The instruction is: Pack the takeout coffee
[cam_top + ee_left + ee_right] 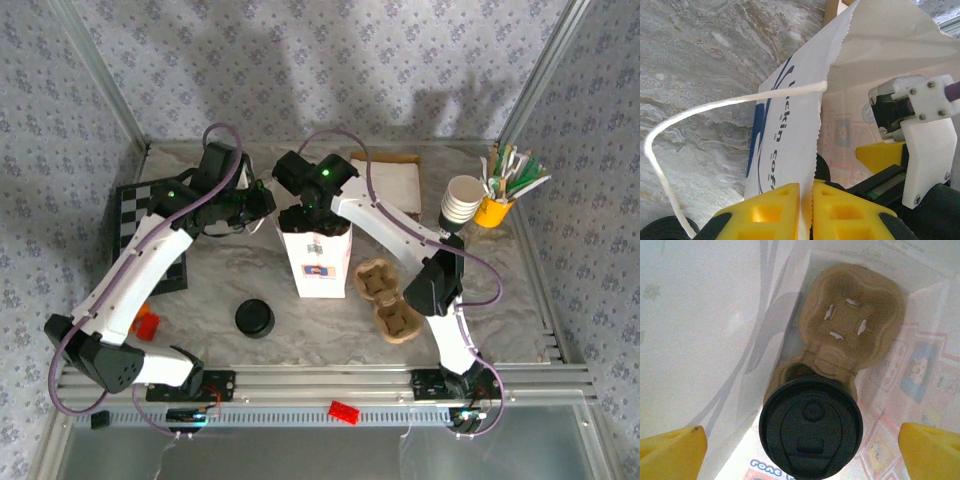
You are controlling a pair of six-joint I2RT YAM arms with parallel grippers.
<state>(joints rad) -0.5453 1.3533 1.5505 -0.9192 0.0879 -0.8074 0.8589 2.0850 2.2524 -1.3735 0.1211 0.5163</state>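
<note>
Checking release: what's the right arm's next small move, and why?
Probably lift the right gripper straight up out of the paper bag: its jaws stand wide open either side of the coffee cup, which sits in the carrier on the bag floor; the left gripper pinches the rim.

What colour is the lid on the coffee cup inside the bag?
Black. The coffee lid shows best in the right wrist view, looking down into the bag.

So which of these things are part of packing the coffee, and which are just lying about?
In the job: takeout coffee, its cardboard carrier, paper bag, left pincer gripping the bag's rim.
Lying about: loose black lid, stack of white cups, spare empty carrier, checkerboard.
</note>
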